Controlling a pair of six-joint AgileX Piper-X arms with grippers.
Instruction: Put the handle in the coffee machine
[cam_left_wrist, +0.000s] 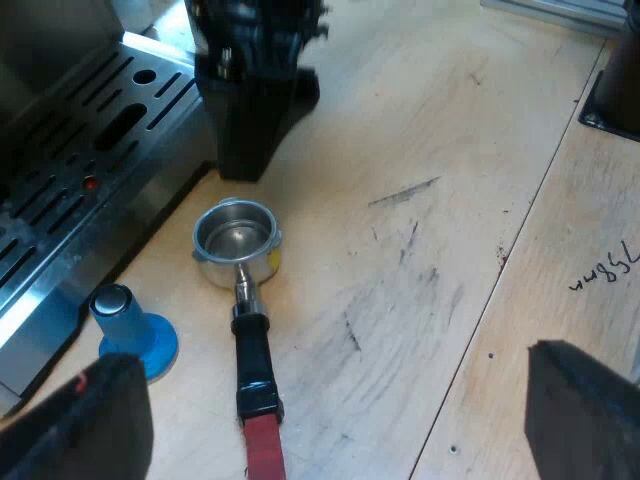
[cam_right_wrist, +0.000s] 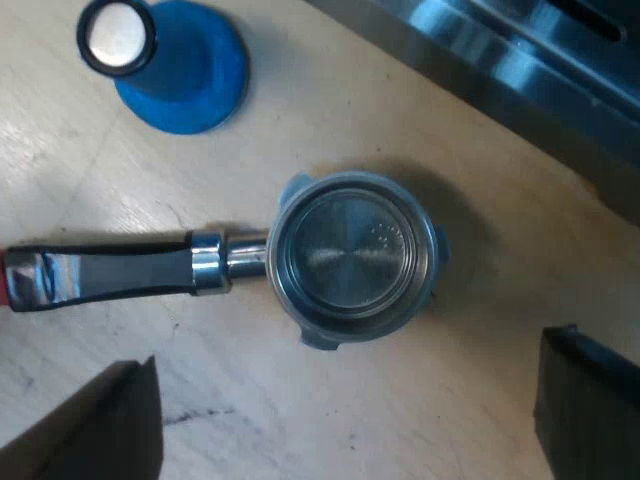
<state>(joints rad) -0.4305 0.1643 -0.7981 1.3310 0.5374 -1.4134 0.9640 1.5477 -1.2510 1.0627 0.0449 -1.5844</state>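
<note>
Wood tabletop (cam_left_wrist: 450, 200) carries the holder (cam_left_wrist: 240, 250), loose and lying flat just beside the coffee machine (cam_left_wrist: 70, 170). Its metal cup (cam_right_wrist: 345, 255) is the end nearest the machine's slotted tray (cam_left_wrist: 110, 130), and its dark handle (cam_left_wrist: 253, 360) points away from the machine toward the red end. A blue tamper (cam_left_wrist: 130, 325) stands upright close by the machine, beside the handle but not touching it. The right hand (cam_right_wrist: 350, 390) hangs straight over the cup, both fingers spread wide with nothing between them. The left hand (cam_left_wrist: 330, 380) is likewise open and empty, farther from the machine, over the red end

The step in hand, I judge, is the pick-up, since nothing is gripped yet. Best to take the round cup across its width rather than the dark handle, and to keep clear of the tamper. Hold the cup level so its lugs (cam_right_wrist: 318, 338) can meet the machine's front and turn in

The cup looks empty: a bare shiny metal floor, no grounds
</note>
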